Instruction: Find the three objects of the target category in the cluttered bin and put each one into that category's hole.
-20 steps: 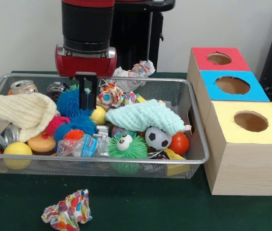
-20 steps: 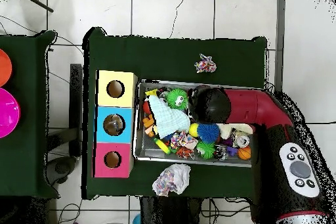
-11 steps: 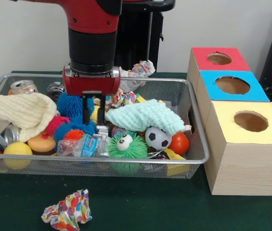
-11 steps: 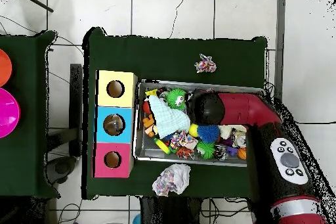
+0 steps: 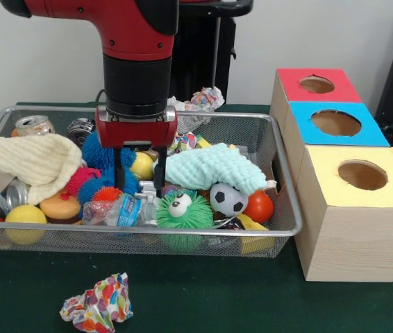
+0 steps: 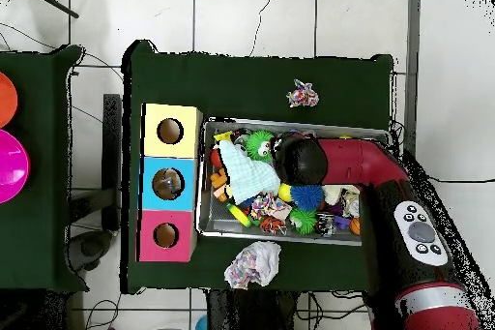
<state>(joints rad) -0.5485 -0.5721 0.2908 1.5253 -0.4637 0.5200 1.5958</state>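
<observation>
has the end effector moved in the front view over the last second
Yes. The end effector has dropped lower into the wire bin and shifted toward the mint cloth, with the yellow ball now behind its open fingers.

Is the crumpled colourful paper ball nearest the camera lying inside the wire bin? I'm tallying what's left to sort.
No. The crumpled paper ball lies on the green table, outside the wire bin.

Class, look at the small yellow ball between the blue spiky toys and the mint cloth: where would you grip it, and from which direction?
Grip the yellow ball across its middle, coming straight down. It is round, so any pair of opposite sides would probably serve. The mint cloth and blue spiky toy crowd its flanks, leaving the top clearest. The pincer hangs in front of it, fingers spread to either side.
</observation>
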